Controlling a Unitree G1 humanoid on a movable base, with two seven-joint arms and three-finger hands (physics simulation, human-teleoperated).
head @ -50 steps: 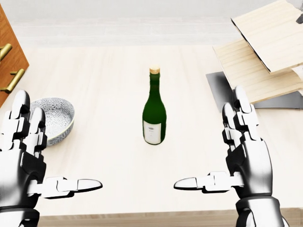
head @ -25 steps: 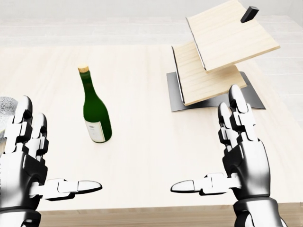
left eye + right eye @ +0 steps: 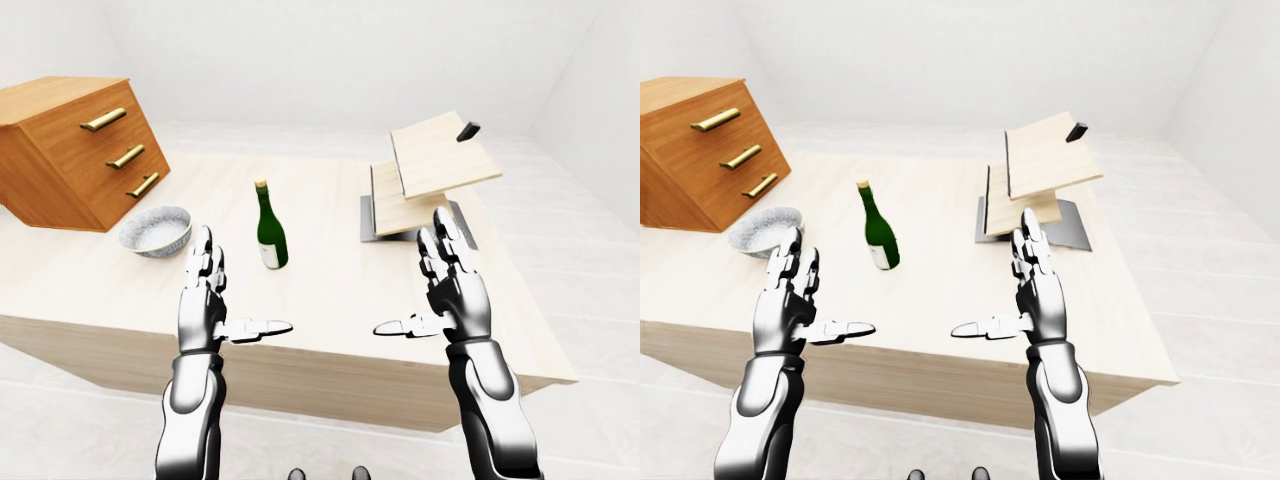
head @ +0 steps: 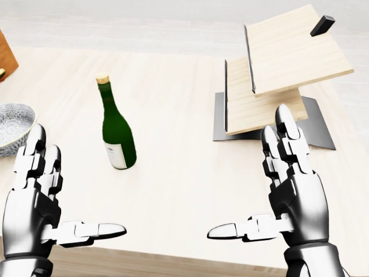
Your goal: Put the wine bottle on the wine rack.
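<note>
While both hands hover spread and empty, left hand (image 4: 37, 199) and right hand (image 4: 291, 184), the wine bottle (image 4: 115, 130) stands upright on the table (image 4: 173, 173), well left of the wine rack (image 4: 277, 75). Approach step; next, reach and grasp the bottle.

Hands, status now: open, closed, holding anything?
Left hand: open, fingers spread, holding nothing, clear of the wine bottle.
Right hand: open, fingers spread, holding nothing, short of the wine rack.

Bright, even render, sharp throughout; shadows seemingly faint
</note>
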